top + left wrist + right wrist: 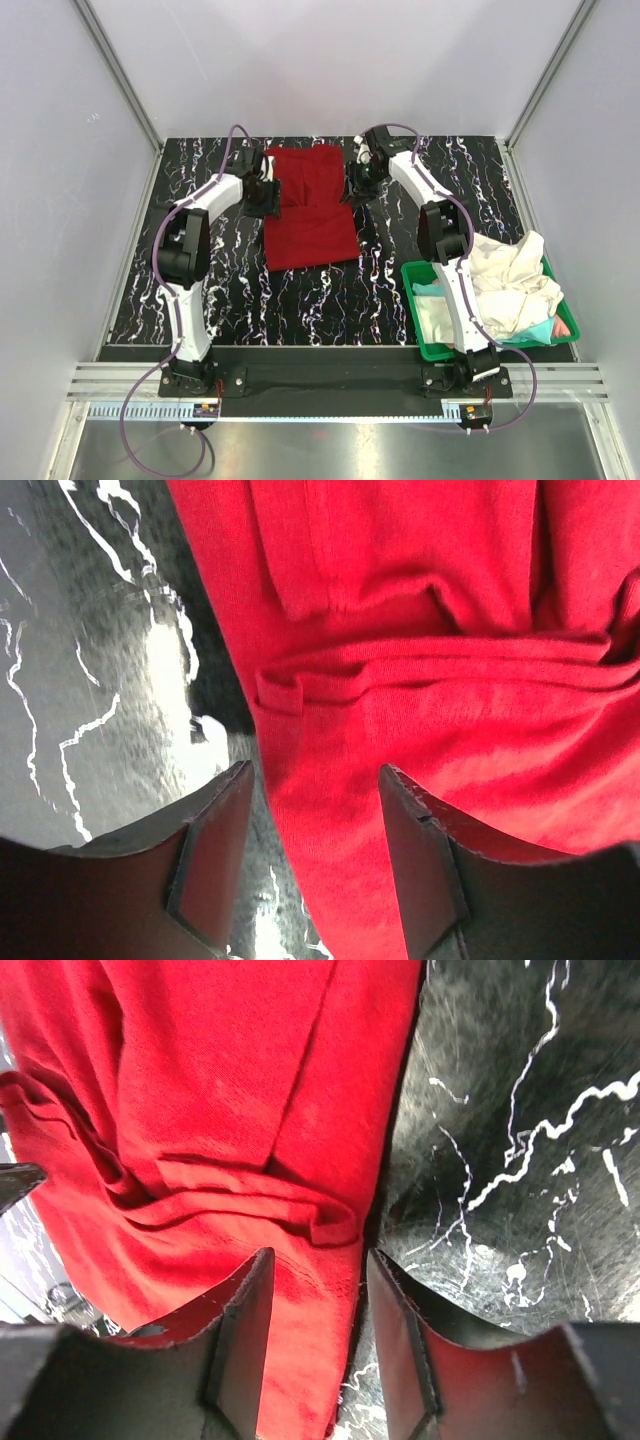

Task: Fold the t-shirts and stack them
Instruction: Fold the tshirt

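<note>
The deep red t-shirt [310,205] lies partly folded on the black marbled table [330,290], with a fold ridge across it [430,660] [230,1195]. My left gripper [263,196] [315,770] hovers at the shirt's left edge. Its jaws stand apart, one over the table and one over the cloth. At the right edge my right gripper [360,185] [320,1255] is open too, straddling the hem. Neither pinches the cloth. A cream-white t-shirt [515,280], a teal one [428,290] and a pinkish one [562,326] lie heaped in the bin.
The green plastic bin [430,351] sits at the near right of the table, beside the right arm's base. Grey walls enclose the table at the back and on both sides. Bare marbled table surface [330,290] lies in front of the red shirt.
</note>
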Motion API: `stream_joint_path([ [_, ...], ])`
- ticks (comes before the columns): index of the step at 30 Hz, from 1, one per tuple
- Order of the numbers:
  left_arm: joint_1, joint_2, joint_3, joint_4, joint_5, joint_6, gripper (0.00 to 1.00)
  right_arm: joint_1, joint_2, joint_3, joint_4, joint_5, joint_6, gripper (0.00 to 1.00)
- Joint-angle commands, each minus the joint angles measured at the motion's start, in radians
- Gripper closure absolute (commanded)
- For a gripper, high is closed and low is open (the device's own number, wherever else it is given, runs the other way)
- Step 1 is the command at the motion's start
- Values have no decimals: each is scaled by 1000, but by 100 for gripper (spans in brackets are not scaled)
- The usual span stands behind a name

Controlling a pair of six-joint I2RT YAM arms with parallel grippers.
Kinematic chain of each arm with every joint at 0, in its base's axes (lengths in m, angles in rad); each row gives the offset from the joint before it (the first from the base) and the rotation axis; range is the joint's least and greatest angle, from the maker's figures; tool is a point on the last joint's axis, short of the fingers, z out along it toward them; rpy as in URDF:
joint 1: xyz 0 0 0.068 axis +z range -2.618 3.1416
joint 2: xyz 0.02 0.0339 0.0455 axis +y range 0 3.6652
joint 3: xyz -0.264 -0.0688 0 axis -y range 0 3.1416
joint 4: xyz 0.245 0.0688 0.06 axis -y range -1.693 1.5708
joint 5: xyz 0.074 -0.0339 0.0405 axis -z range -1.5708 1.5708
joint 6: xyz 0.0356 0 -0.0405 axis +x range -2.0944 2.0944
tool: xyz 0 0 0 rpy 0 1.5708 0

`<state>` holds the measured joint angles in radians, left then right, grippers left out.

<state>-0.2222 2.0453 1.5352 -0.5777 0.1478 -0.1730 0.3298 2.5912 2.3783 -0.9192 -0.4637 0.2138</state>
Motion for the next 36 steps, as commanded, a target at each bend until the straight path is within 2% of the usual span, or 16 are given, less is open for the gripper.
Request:
stream_joint_path([
  [1, 7, 24, 68, 27, -11, -20, 43, -2, 12, 61, 17, -6, 18, 52],
  [10, 14, 67, 121, 18, -19, -37, 51, -2, 30, 73, 31, -33, 50, 60],
  [11, 15, 75, 131, 9, -19, -39, 60, 0, 30, 75, 33, -30, 56, 66],
  [13, 14, 73, 134, 9, -19, -40, 63, -1, 30, 76, 36, -30, 58, 67],
  [15, 17, 72, 141, 13, -17, -42, 73, 0, 27, 81, 37, -23, 62, 74],
  [16, 17, 73, 146, 4, -19, -42, 80, 0, 27, 90, 37, -23, 67, 78],
  [17, 18, 72, 151, 1, -20, -42, 95, -1, 26, 94, 37, -23, 67, 85],
  [18, 18, 72, 161, -4, -21, -42, 100, -2, 27, 101, 34, -21, 70, 91],
  [24, 30, 6, 152, 3, -40, -59, 100, -3, -20, 95, 29, 13, 75, 94],
  [29, 41, -37, 155, -5, -33, -63, 100, -5, -103, -31, 62, 37, 72, 100],
  [36, 66, -92, 111, 1, -27, -52, 100, -6, -192, -145, 86, 57, 45, 100],
])
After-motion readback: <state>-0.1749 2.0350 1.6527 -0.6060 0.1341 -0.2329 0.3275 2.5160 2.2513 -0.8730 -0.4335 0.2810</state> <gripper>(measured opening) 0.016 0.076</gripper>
